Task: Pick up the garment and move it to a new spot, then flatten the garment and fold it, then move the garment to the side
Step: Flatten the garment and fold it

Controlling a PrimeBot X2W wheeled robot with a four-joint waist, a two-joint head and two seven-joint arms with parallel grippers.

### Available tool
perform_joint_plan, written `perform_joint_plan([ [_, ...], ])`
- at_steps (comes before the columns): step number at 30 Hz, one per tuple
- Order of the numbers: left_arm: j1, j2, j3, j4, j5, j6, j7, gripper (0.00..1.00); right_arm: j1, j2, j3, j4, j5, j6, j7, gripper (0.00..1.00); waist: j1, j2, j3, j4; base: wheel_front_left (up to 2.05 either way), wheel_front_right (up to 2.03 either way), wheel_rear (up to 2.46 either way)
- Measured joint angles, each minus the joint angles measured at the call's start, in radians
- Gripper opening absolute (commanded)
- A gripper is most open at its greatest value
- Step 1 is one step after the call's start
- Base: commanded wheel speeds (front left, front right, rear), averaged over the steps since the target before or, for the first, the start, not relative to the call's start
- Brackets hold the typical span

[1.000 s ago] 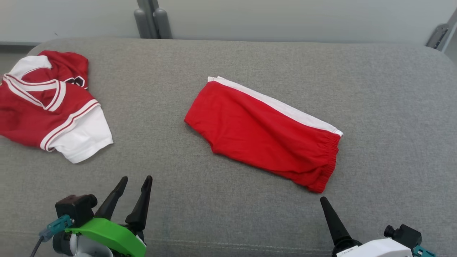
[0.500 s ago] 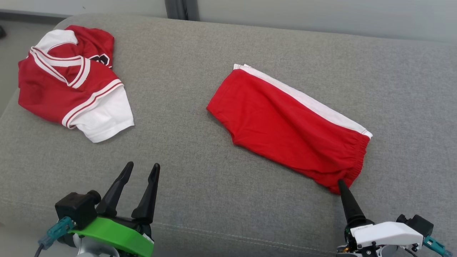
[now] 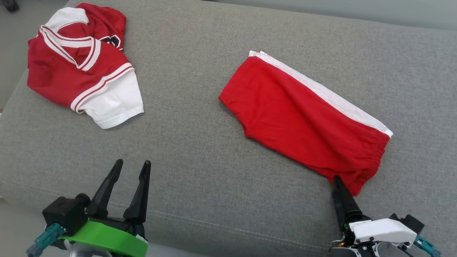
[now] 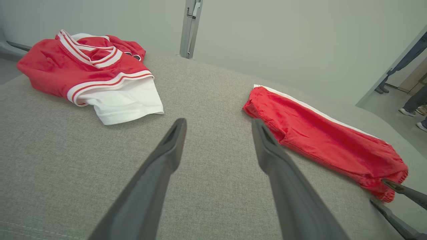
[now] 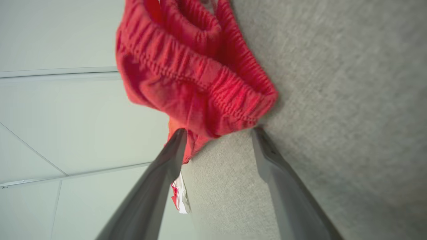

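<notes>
On the grey cushion (image 3: 200, 150) the red shorts (image 3: 300, 117) lie flat, with the long axis running from far centre to near right. The waistband corner is just at the tips of the right gripper (image 3: 335, 184), whose jaws are apart and not yet clamped. The left gripper (image 3: 132, 162) is well apart from the shorts, jaws spread, holding nothing.

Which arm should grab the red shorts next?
Right. The right gripper is open at the waistband corner of the red shorts; the left gripper, also open, is over bare cushion, apart from them.
</notes>
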State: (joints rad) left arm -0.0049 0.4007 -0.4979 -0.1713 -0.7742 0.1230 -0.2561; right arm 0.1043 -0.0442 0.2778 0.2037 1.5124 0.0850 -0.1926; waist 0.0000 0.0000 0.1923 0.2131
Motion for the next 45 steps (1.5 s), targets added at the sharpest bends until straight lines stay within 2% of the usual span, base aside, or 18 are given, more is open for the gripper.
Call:
perform_joint_plan([
  [9,0.031,-0.003,0.053,-0.016,0.018,0.000,0.000,1.00,0.019,-0.001,0.075,-0.006,-0.051,0.021,0.023,1.00,0.0000,0.0000,0.020,-0.034,0.00,0.00,0.00],
  [14,0.038,-0.018,0.069,-0.023,0.053,0.000,0.000,1.00,0.003,0.010,0.072,0.012,0.032,0.040,0.008,1.00,0.0000,0.0000,0.047,-0.067,0.00,0.00,0.00],
  [21,0.037,-0.019,0.064,-0.016,0.067,-0.019,0.000,1.00,-0.090,0.010,0.030,0.053,0.072,0.041,-0.011,1.00,0.0000,0.0000,0.058,-0.055,0.00,0.00,0.00],
  [39,0.037,-0.069,0.091,0.060,0.093,-0.058,0.000,1.00,-0.165,0.032,-0.004,0.136,0.085,0.041,-0.024,1.00,0.0000,0.0000,0.052,-0.057,0.00,0.00,0.00],
  [40,0.037,-0.071,0.092,0.063,0.093,-0.062,0.000,1.00,-0.169,0.035,-0.008,0.141,0.085,0.041,-0.024,0.81,0.0000,0.0000,0.051,-0.058,0.00,0.00,0.00],
  [41,0.037,-0.073,0.093,0.064,0.093,-0.063,0.000,1.00,-0.175,0.035,-0.012,0.147,0.085,0.041,-0.027,0.42,0.0000,0.0000,0.050,-0.058,0.00,0.00,0.00],
  [43,0.037,-0.076,0.097,0.068,0.094,-0.067,0.000,1.00,-0.186,0.035,-0.020,0.157,0.085,0.041,-0.027,0.00,0.0000,0.0000,0.049,-0.060,0.00,0.00,0.00],
  [45,0.037,-0.080,0.101,0.070,0.099,-0.071,0.000,1.00,-0.200,0.030,-0.033,0.161,0.079,0.040,-0.034,0.00,0.0000,0.0000,0.048,-0.061,0.00,0.00,0.00],
])
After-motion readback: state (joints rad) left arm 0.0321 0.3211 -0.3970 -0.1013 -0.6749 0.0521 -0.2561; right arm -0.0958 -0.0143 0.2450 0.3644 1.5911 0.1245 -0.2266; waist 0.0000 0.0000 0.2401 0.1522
